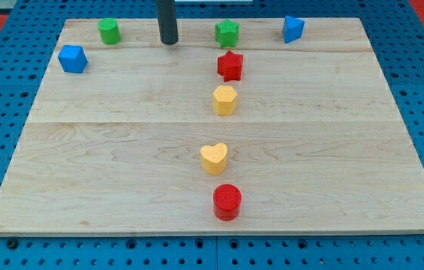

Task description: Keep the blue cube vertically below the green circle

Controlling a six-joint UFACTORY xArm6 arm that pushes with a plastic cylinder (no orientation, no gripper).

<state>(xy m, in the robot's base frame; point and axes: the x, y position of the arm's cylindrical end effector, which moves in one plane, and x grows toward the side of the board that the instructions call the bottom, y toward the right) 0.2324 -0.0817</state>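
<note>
my tip (169, 42) rests on the far part of the table (106, 150), between the green circle (109, 31) at far left and the green star (227, 33), touching neither. there are no jaws on this rod, so nothing is held; it can only shove. the blue cube (72, 58) sits just nearer than the green circle but off to its left, so it is not yet straight below it. to do this well, i judge the tip should travel around the circle's near side without brushing it, come to the cube's left face, and push it rightward in a short, centred stroke until it lines up under the circle. an off-centre push would likely spin the cube or send it drifting. the other blue block (293, 28), red star (230, 66) and yellow pieces lie well apart.
</note>
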